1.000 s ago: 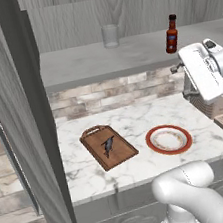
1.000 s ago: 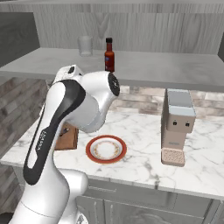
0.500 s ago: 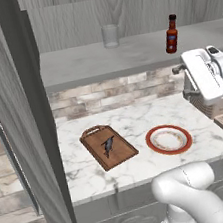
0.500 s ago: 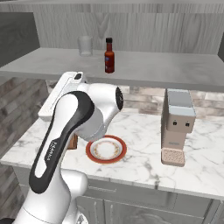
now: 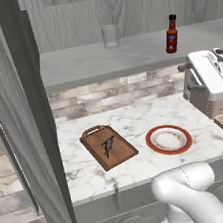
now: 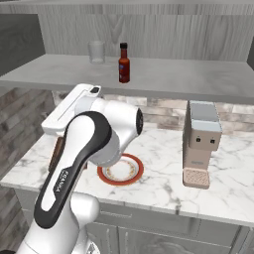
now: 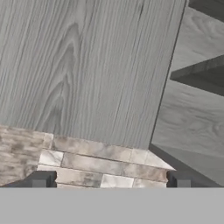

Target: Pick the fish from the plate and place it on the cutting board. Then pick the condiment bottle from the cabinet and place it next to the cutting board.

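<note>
The small dark fish (image 5: 108,145) lies on the brown cutting board (image 5: 121,153), left of the orange-rimmed plate (image 5: 170,151), whose pale centre is bare. The dark condiment bottle (image 5: 172,34) stands upright on the cabinet's grey shelf (image 5: 86,61), right of a clear glass. From the right the bottle (image 6: 124,63) and plate (image 6: 137,173) show again, and my arm (image 6: 106,131) hides most of the board (image 6: 56,155). My gripper (image 7: 110,181) is open, its fingertips (image 7: 39,180) far apart with nothing between them, facing grey wood grain above brick.
A drinking glass (image 5: 110,35) stands on the shelf left of the bottle. A beige coffee machine (image 6: 201,144) sits on the counter right of the plate. The tall grey side panel (image 5: 19,122) closes the left side. A brick backsplash (image 5: 106,96) runs under the shelf.
My arm has swung: its upper links have turned and shifted in both base views. The fish, board, plate and bottle have stayed put, and the jaws have stayed open.
</note>
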Motion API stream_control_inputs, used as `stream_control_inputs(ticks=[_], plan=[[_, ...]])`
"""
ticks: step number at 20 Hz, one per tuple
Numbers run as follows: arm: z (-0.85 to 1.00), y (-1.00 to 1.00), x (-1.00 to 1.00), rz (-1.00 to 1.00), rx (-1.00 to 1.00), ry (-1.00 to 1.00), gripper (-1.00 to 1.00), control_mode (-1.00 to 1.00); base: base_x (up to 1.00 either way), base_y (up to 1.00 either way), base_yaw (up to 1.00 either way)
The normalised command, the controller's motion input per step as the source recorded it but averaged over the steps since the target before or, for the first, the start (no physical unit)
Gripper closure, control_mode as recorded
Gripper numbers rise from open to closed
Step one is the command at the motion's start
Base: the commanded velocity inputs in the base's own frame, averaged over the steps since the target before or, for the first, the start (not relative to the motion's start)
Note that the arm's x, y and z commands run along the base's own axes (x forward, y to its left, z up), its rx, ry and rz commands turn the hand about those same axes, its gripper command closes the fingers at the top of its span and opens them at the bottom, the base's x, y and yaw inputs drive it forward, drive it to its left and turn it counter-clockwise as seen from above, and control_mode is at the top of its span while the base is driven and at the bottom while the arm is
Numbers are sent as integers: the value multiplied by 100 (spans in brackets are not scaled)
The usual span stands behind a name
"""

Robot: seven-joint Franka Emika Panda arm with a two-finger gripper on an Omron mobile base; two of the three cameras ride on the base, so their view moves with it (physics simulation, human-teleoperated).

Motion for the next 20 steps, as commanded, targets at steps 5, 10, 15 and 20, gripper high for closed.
stream_control_inputs(ticks=[5, 10, 15, 20], plan=[[22, -13, -3, -2, 7, 10, -100, -100, 0, 0, 0], [21, -9, 0, -1, 6, 7, -100, -100, 0, 0, 0], [7, -8, 0, -1, 3, 2, -100, -100, 0, 0, 0], [0, -22, 4, -3, 0, 4, -100, -100, 0, 0, 0]])
